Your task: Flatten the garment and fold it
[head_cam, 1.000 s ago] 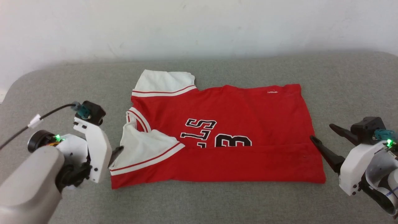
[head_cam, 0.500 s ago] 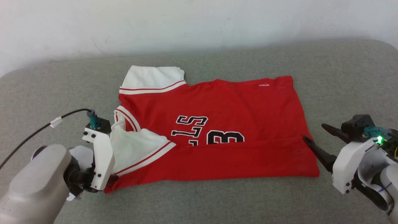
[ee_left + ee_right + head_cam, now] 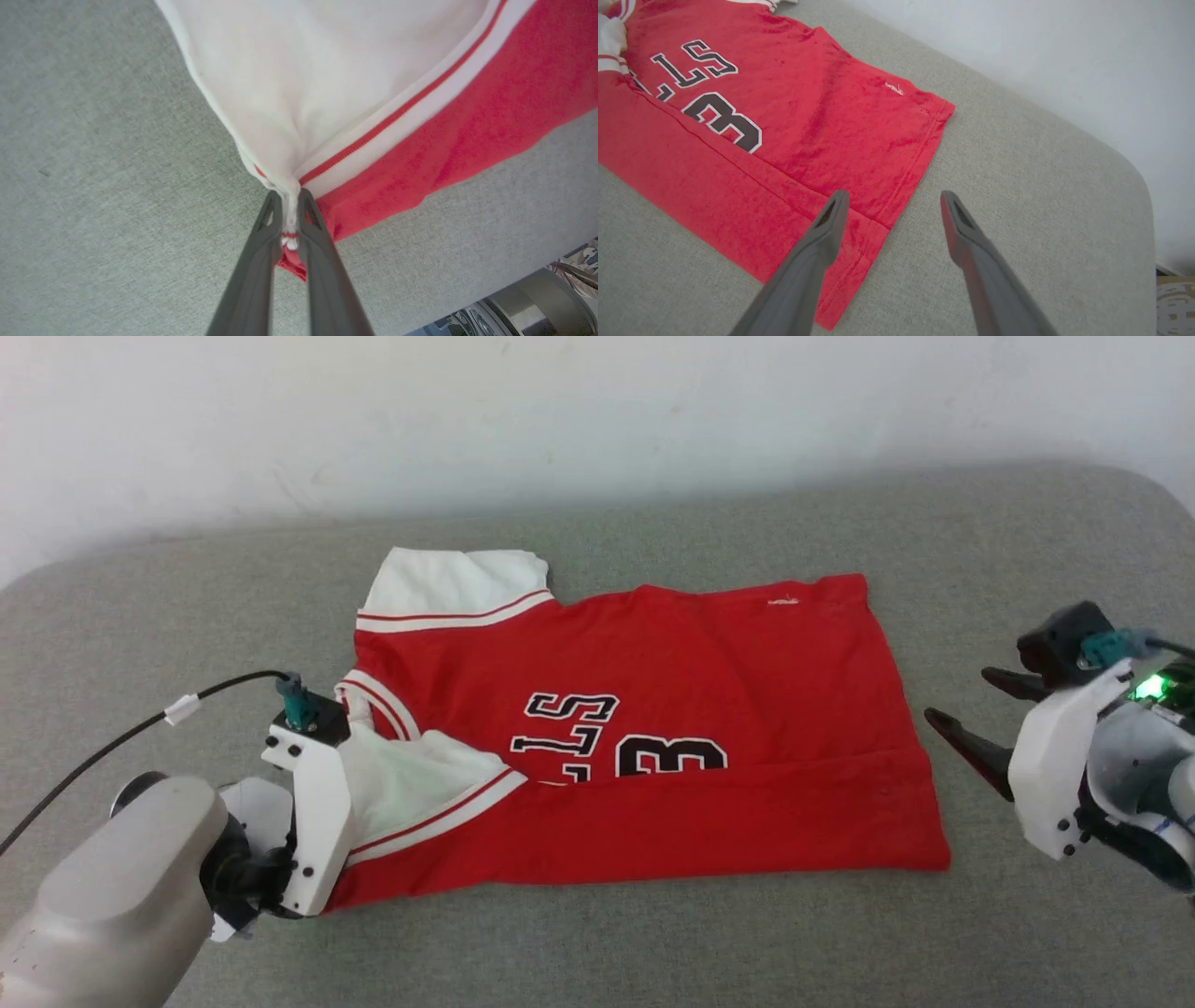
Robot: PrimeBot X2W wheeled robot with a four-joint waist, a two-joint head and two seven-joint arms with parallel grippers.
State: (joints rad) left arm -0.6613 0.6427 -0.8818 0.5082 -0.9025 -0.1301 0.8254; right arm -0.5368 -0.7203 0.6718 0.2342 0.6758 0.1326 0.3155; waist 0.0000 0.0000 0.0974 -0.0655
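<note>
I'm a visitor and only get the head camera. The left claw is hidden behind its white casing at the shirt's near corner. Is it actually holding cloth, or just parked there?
Observer: It is holding cloth. The left wrist camera shows the left gripper with its two fingers shut on the edge of the white sleeve of the shirt.
Operator: Only the white bit?
Observer: No. A small fold of red cloth sits between the fingers too, lower down, so both colours are pinched together.
</note>
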